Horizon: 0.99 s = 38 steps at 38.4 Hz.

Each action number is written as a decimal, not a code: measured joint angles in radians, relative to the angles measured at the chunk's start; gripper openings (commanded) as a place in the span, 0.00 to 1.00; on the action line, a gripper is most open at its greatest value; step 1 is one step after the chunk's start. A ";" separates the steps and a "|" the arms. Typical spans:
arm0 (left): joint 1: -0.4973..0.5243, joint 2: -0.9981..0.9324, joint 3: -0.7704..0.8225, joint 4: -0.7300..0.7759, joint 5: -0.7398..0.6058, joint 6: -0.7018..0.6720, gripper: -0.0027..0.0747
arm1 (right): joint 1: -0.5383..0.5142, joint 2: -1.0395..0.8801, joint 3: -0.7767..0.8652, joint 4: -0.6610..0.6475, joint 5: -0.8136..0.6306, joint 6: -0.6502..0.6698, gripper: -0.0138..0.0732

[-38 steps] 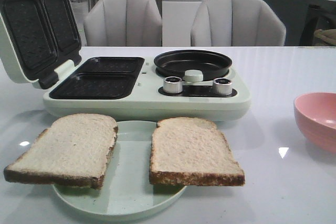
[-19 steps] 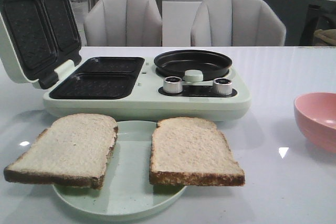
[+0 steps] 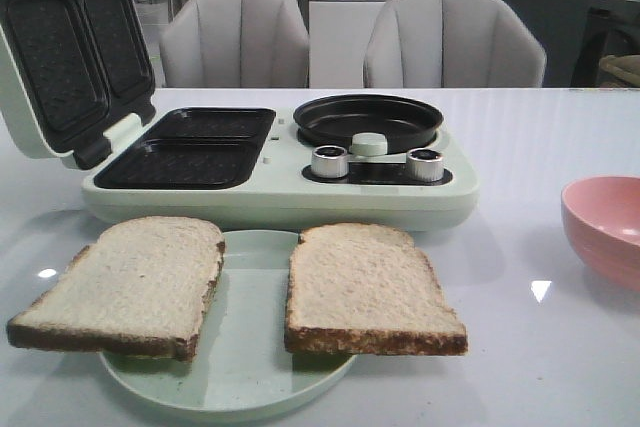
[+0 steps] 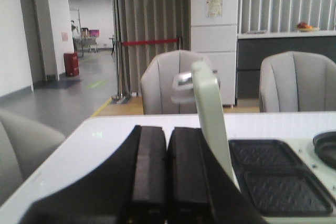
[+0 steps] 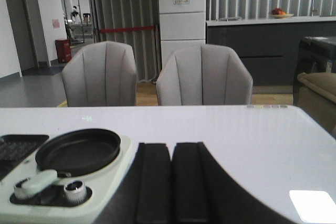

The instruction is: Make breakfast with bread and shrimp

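While moving upward, fingers together, left end effector [image 4: 159,174] and right end effector [image 5: 172,182] empty: reaching down toward bread [image 3: 365,289] likely coming first.

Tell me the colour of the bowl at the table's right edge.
Pink. The bowl shows best in the front view, partly cut off by the frame.

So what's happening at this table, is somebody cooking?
Nothing is being handled right now. Two slices of bread lie side by side on a pale green plate, overhanging its rim. Behind them a sandwich maker sits with its lid open and its plates bare, a small round pan on its right half. A pink bowl stands off to the right. The left gripper and the right gripper each appear shut, holding nothing. No shrimp is visible.
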 measured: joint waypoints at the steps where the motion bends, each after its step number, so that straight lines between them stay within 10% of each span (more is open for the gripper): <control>1: 0.000 0.000 -0.036 0.000 0.016 0.000 0.16 | 0.000 -0.002 -0.025 0.000 0.021 0.000 0.18; 14: 0.000 0.228 -0.489 0.000 0.388 0.000 0.16 | 0.000 0.245 -0.380 -0.002 0.289 0.000 0.18; 34: 0.000 0.441 -0.341 -0.049 0.511 0.000 0.17 | 0.000 0.654 -0.383 -0.002 0.499 0.000 0.18; 38: 0.000 0.460 -0.331 -0.050 0.511 0.000 0.32 | 0.000 0.709 -0.383 -0.002 0.506 0.000 0.23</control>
